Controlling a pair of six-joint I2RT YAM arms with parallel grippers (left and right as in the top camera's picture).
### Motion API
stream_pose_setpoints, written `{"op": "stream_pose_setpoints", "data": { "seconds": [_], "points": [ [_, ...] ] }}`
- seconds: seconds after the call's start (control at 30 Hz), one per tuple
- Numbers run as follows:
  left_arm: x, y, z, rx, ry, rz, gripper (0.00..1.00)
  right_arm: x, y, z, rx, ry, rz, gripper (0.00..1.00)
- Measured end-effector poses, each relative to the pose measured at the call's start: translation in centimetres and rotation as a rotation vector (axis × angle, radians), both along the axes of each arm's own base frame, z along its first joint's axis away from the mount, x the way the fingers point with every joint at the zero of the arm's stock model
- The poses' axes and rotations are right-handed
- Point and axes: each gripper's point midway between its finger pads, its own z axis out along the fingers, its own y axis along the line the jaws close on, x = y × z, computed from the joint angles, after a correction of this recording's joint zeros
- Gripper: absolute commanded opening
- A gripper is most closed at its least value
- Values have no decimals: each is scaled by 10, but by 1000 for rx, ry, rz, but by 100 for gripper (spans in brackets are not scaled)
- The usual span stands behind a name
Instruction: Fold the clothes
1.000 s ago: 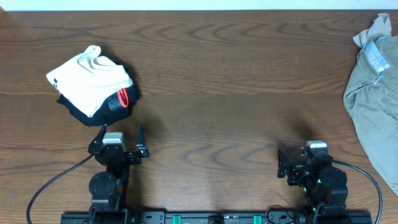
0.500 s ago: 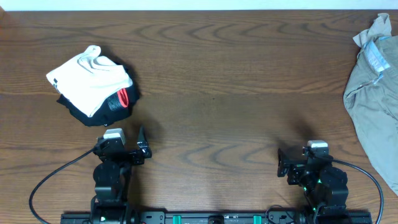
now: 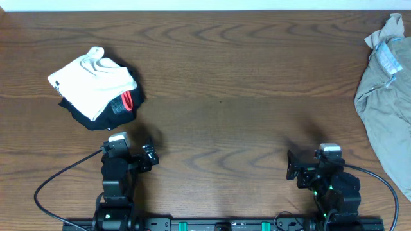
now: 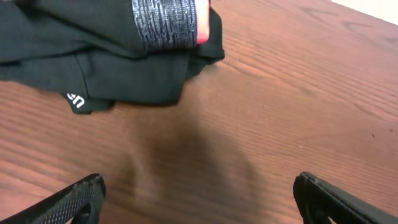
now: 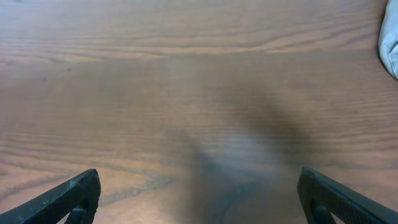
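Observation:
The large grey-green khaki shorts point(image 3: 385, 102) lie crumpled at the table's right edge, with the pale blue waistband showing at the top; a corner shows in the right wrist view point(image 5: 390, 37). A folded white garment point(image 3: 93, 83) sits on a black-and-red garment point(image 3: 122, 104) at the left. The black garment point(image 4: 124, 68) fills the top left of the left wrist view. My left gripper point(image 3: 131, 153) point(image 4: 199, 199) is open and empty over bare wood just in front of that pile. My right gripper point(image 3: 313, 163) point(image 5: 199, 196) is open and empty, left of the shorts.
The wooden table point(image 3: 218, 96) runs across the whole view. Black cables point(image 3: 58, 183) loop from both arm bases near the front edge. The shorts hang past the right edge of the view.
My left arm has drawn back a little toward the front edge and turned, away from the folded pile. The right arm has barely moved.

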Motion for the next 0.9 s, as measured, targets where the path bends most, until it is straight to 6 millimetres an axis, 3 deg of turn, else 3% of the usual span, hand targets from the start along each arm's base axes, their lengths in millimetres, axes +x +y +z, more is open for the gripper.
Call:
{"op": "stream_pose_setpoints", "data": {
  "seconds": [0.47, 0.7, 0.9],
  "points": [
    [9, -21, 21, -76, -90, -96, 98, 0, 15, 5, 78, -12, 61, 99],
    [19, -23, 60, -67, -179, -115, 98, 10, 32, 38, 134, -146, 144, 99],
    [24, -24, 111, -32, -184, -134, 98, 14, 44, 54, 198, -189, 199, 99]
  ]
}}
